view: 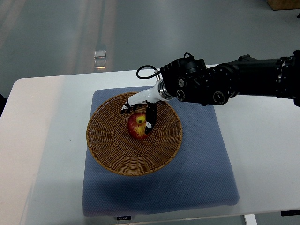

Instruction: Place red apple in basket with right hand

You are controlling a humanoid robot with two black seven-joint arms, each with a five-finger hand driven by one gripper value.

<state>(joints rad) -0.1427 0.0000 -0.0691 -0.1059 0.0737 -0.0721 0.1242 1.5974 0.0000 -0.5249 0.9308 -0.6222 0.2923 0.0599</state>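
Red apple [136, 127] at basket [112, 152] centre. Right robot hand [138, 111] over apple, fingers loosely around it, grip unclear. Basket on blue mat [206, 164], mat on white counter [42, 140].

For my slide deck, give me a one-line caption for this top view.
Right robot hand over a red apple inside the wicker basket on a blue mat.

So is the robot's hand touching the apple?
Touching. In the top view the right hand is over the red apple in the basket, and one dark finger lies right against the apple's side, with no gap showing.
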